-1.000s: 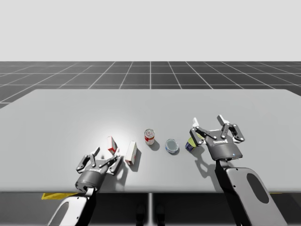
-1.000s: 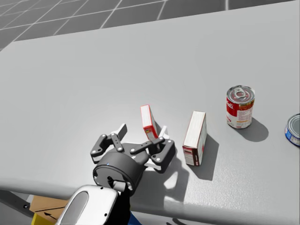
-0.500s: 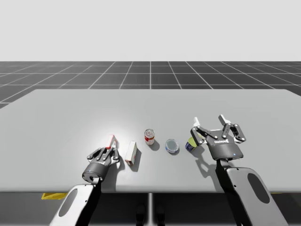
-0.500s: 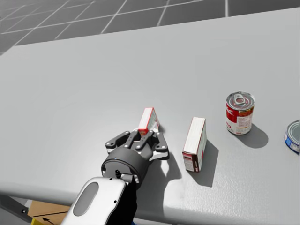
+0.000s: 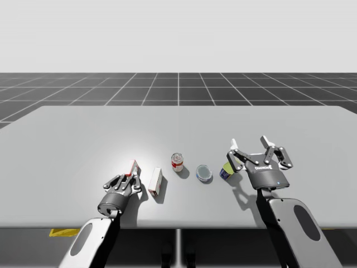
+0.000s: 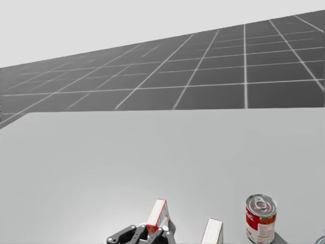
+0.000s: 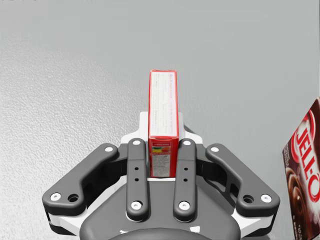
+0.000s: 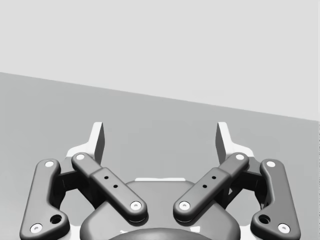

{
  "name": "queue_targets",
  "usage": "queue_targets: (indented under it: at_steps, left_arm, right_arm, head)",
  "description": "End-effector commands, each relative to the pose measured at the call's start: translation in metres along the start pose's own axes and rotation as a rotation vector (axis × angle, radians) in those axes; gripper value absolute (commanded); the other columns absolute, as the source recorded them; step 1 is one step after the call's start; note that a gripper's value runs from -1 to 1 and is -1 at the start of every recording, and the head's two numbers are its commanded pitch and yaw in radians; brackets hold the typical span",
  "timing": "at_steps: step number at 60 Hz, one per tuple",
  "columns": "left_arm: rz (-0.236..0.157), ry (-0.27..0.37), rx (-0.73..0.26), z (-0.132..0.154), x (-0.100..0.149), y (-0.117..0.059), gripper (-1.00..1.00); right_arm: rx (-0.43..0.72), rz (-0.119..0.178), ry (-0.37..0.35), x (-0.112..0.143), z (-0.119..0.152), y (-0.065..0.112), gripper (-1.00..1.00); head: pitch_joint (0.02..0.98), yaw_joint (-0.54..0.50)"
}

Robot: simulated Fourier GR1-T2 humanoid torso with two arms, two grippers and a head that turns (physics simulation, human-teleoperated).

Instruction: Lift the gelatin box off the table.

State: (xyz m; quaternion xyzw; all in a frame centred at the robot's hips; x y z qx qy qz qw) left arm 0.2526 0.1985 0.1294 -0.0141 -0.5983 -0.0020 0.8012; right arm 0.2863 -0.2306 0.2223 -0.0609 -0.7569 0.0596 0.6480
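Red gelatin box (image 7: 163, 100) sits between the fingers of my left pincer (image 5: 128, 180), which is closed on it: both fingers press its two broad faces from either side, and the far half of the box juts out ahead of the fingertips. In the head view the box leans, its upper edge tipped to the right. Whether its lower edge is clear of the surface (image 5: 72, 139) I cannot tell.

Just to the right stands a taller brown-fronted box (image 5: 155, 181), upright, apart from the held box and from the pincer, with a narrow lane of bare grey between them. Further right come a red can (image 5: 177, 162), then a flat blue tin (image 5: 204, 172), each standing apart from the next.

Ahead of the gelatin box and to its left the surface lies bare all the way to its far and left edges. The near edge runs close behind my left wrist.

My right pincer (image 8: 160, 137) hangs with its fingers spread wide and nothing between them, close to a small yellow-and-blue can (image 5: 226, 171), well apart from the boxes.
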Motion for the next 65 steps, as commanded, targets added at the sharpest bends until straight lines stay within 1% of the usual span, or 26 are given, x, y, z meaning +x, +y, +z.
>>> queue_targets:
  at_steps: [1,12,14,18,22,27,28,31,34,39,40,44,46,47,51,53,59,61,65]
  left_arm:
    - [-0.019,0.036,-0.066,0.0,-0.012,-0.006,1.0]
    - [-0.016,0.029,-0.069,0.001,-0.01,-0.007,1.0]
    - [-0.012,0.018,-0.066,0.003,-0.006,-0.007,1.0]
    - [-0.016,-0.003,-0.072,0.008,0.003,-0.007,1.0]
    - [-0.028,-0.017,-0.086,0.013,0.012,-0.007,1.0]
    - [-0.052,-0.041,-0.102,0.019,0.024,-0.008,1.0]
    - [-0.062,-0.052,-0.106,0.022,0.029,-0.008,1.0]
    - [-0.07,-0.064,-0.111,0.025,0.035,-0.008,1.0]
    - [-0.088,-0.092,-0.113,0.03,0.047,-0.008,1.0]
    - [-0.101,-0.127,-0.116,0.036,0.062,-0.008,1.0]
    - [-0.107,-0.146,-0.118,0.039,0.071,-0.008,1.0]
    - [-0.119,-0.181,-0.118,0.043,0.085,-0.008,1.0]
    - [-0.128,-0.196,-0.116,0.044,0.091,-0.008,1.0]
    - [-0.146,-0.219,-0.112,0.046,0.099,-0.007,1.0]
    - [-0.156,-0.244,-0.11,0.047,0.11,-0.005,1.0]
    - [-0.175,-0.271,-0.102,0.049,0.121,-0.004,1.0]
    - [-0.191,-0.318,-0.093,0.053,0.142,-0.001,1.0]
    - [-0.199,-0.349,-0.085,0.055,0.155,0.0,1.0]
    - [-0.217,-0.391,-0.07,0.058,0.169,0.0,1.0]
  right_arm:
    - [-0.004,0.008,-0.004,-0.001,0.0,-0.001,-1.0]
    - [-0.003,0.011,-0.004,-0.002,-0.001,-0.001,-1.0]
    - [-0.003,0.009,-0.004,-0.002,-0.001,-0.002,-1.0]
    - [-0.001,0.005,-0.001,-0.002,-0.001,-0.002,-1.0]
    - [0.001,0.002,0.002,-0.002,-0.001,-0.002,-1.0]
    - [0.003,0.0,0.002,-0.002,-0.001,-0.002,-1.0]
    - [0.002,0.001,0.001,-0.002,-0.001,-0.003,-1.0]
    - [0.0,0.0,0.001,-0.002,-0.002,-0.003,-1.0]
    - [0.0,-0.002,0.001,-0.002,-0.002,-0.003,-1.0]
    - [0.004,-0.007,0.001,-0.002,-0.002,-0.003,-1.0]
    - [0.007,-0.013,0.005,-0.002,-0.002,-0.004,-1.0]
    - [0.012,-0.028,0.016,-0.002,-0.003,-0.004,-1.0]
    - [0.007,-0.029,0.026,-0.002,-0.003,-0.005,-1.0]
    - [0.001,-0.025,0.033,-0.002,-0.003,-0.005,-1.0]
    - [-0.006,-0.033,0.044,-0.002,-0.004,-0.007,-1.0]
    - [-0.009,-0.038,0.052,-0.002,-0.005,-0.007,-1.0]
    - [-0.008,-0.039,0.053,-0.002,-0.005,-0.007,-1.0]
    - [0.0,-0.039,0.048,-0.002,-0.004,-0.007,-1.0]
    - [0.0,-0.04,0.051,-0.002,-0.005,-0.007,-1.0]
  head:
    - [0.462,0.34]
    - [0.459,0.34]
    - [0.461,0.34]
    - [0.464,0.35]
    - [0.466,0.35]
    - [0.466,0.35]
    - [0.466,0.35]
    - [0.465,0.35]
    - [0.464,0.34]
    - [0.462,0.34]
    - [0.46,0.34]
    - [0.457,0.34]
    - [0.455,0.34]
    - [0.452,0.34]
    - [0.447,0.34]
    - [0.442,0.34]
    - [0.441,0.34]
    - [0.441,0.34]
    - [0.442,0.33]
